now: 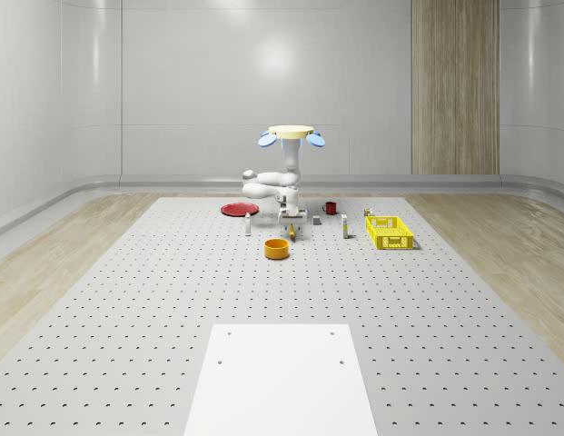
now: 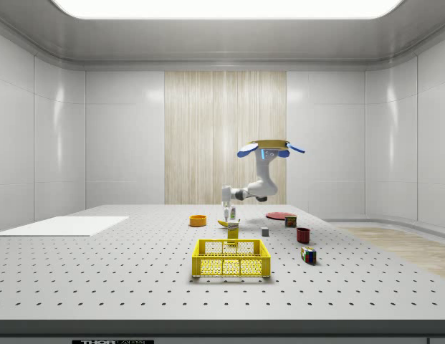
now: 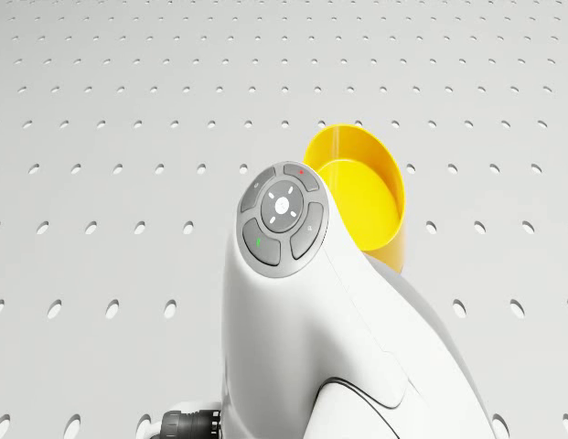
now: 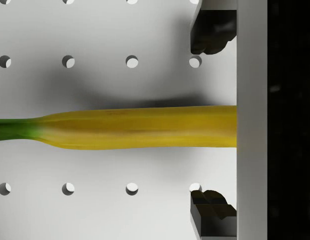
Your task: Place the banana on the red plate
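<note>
Banana (image 4: 135, 127), long, yellow with a green stem, lies on the perforated grey table (image 4: 95, 210) between the gripper's (image 4: 209, 122) spread dark fingertips (image 4: 209, 35); the drone (image 1: 291, 134) hovers above, near a yellow bowl (image 1: 277, 248).

Bright, even overhead light; glare patches sheen the walls, and the banana (image 4: 135, 127) casts a soft blurred shadow.

desk (image 4: 95, 30): matt grey perforated sheet, metal by look | banana (image 4: 140, 127): smooth waxy skin under my claw (image 4: 213, 122) | my arm shell (image 3: 311, 338): glossy white plastic | bowl (image 3: 366, 197): shiny yellow plastic
</note>
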